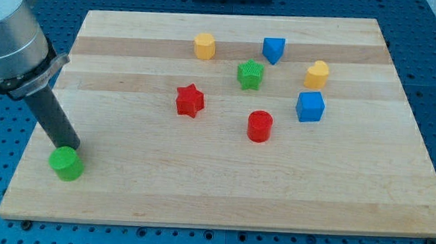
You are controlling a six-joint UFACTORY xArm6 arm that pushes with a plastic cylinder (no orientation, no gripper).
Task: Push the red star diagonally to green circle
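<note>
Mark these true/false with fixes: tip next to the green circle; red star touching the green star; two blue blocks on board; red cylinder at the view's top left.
1. My tip is right at the green circle, at the view's lower left. True.
2. The red star touches the green star. False: bare board lies between them.
3. Two blue blocks are present. True: a blue triangle and a blue cube.
4. The red cylinder sits at the view's top left. False: it is near the middle, right of the red star.

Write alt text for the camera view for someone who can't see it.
My tip sits against the green circle at the board's lower left, far from the red star near centre. Six other blocks lie scattered toward the view's upper right.
</note>
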